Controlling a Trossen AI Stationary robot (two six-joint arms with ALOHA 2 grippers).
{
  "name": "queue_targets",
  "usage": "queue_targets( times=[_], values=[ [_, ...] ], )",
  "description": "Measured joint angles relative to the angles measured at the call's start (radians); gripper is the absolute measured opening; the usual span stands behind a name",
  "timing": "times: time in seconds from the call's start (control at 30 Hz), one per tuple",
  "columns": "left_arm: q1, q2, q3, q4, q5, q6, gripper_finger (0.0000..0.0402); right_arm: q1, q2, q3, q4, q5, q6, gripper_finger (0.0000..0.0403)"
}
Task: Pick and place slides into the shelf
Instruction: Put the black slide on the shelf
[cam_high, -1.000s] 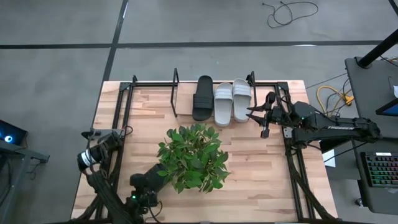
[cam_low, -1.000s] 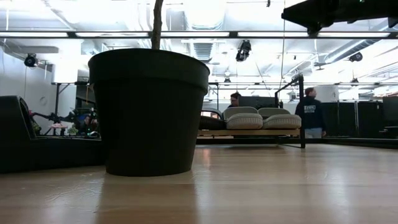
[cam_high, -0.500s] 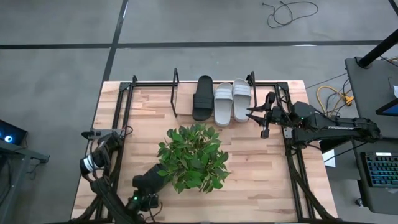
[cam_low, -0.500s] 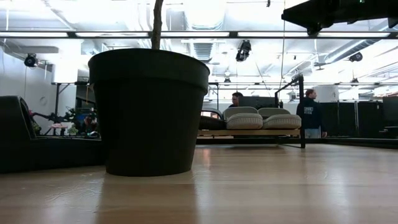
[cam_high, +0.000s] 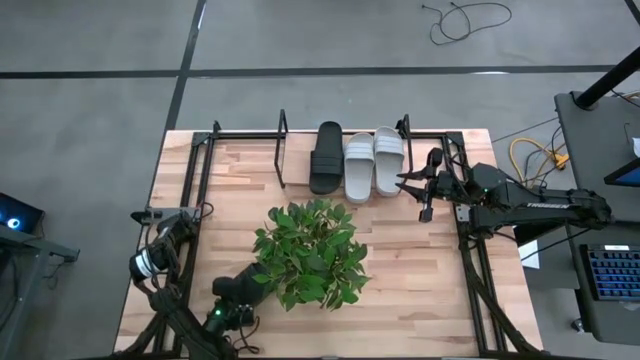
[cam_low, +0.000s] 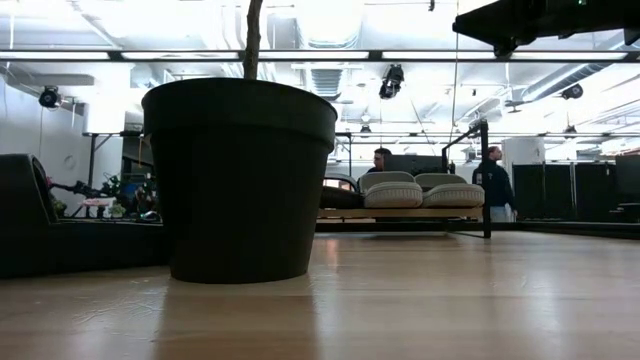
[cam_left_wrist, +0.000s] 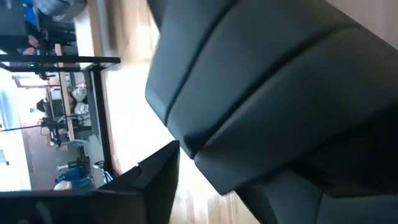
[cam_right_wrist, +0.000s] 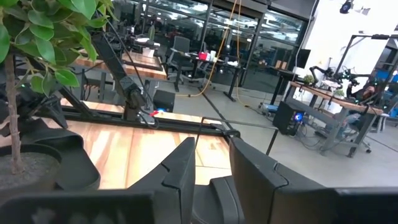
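Observation:
One black slide (cam_high: 326, 158) and two light grey slides (cam_high: 359, 167) (cam_high: 388, 160) lie side by side on the shelf (cam_high: 282, 150) at the table's far edge. Another black slide (cam_left_wrist: 261, 81) fills the left wrist view, close in front of my left gripper (cam_high: 256, 282), which is open at the plant's near left. One finger (cam_left_wrist: 155, 180) shows beside the slide. In the high view the leaves hide only the far end of this slide. My right gripper (cam_high: 408, 192) hovers level just right of the shelf, its fingers a narrow gap apart with nothing between them. My left gripper stands right at the black slide; whether its fingers touch the slide cannot be told, since the slide itself fills the view in front of them.
A green leafy plant (cam_high: 312, 252) in a black pot (cam_low: 240, 180) stands mid-table, between the near edge and the shelf. Black arm frames (cam_high: 200, 180) (cam_high: 470, 260) run along the table's left and right sides. People stand in the room beyond the table.
My left gripper has sunk a little toward the table beside the plant, tipping further down. My right gripper has kept still.

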Motion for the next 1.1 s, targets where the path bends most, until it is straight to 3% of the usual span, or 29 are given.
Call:
queue_targets(
  times=[0.1, 0.33, 0.73, 1.1],
  values=[
    [0.001, 0.000, -0.005, 0.006, -0.021, -0.025, 0.0159, 0.000, 0.000, 0.000, 0.000, 0.000, 0.000, 0.0090],
    [0.000, -0.002, -0.007, 0.017, -0.035, -0.026, 0.0016, 0.000, 0.000, 0.000, 0.000, 0.000, 0.000, 0.0082],
    [0.004, -0.132, -0.033, -0.039, -0.015, -0.233, 0.0001, 0.000, 0.000, 0.000, -0.001, 0.000, 0.000, 0.0085],
    [0.006, -0.263, -0.061, -0.044, -0.039, -0.235, 0.0001, 0.000, 0.000, 0.000, -0.002, 0.000, 0.000, 0.0076]
  ],
)
